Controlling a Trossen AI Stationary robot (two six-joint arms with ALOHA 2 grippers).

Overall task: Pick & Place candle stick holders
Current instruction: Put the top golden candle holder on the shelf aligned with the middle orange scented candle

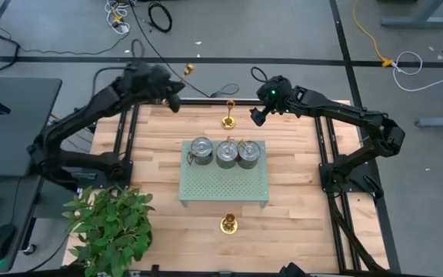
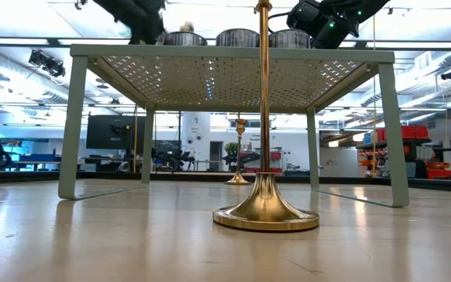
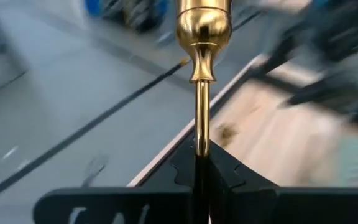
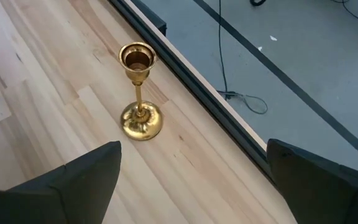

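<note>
Three gold candlesticks show. One stands on its base near the table's far edge (image 1: 228, 119), also in the right wrist view (image 4: 140, 93). One stands near the front edge (image 1: 228, 224), close in the low view (image 2: 265, 211). My left gripper (image 1: 174, 85) is shut on the third, whose cup (image 1: 188, 69) shows past the table's far edge. My right gripper (image 1: 258, 115) is open and empty, just right of the far candlestick, its fingers (image 4: 73, 180) wide apart. My left gripper pinches the candlestick's thin stem (image 3: 202, 146) between its two shut fingers (image 3: 229, 171). The stem runs along the fingers and sticks out ahead of them, with the cup (image 3: 204, 25) at the free end. The base is hidden behind the gripper. The candlestick is lifted clear of the table.
A pale green perforated stand (image 1: 224, 192) sits mid-table with three round metal tins (image 1: 225, 152) in a row on its far part. A potted plant (image 1: 110, 223) fills the front left corner. Black frame rails (image 1: 321, 154) run along the table's sides.
</note>
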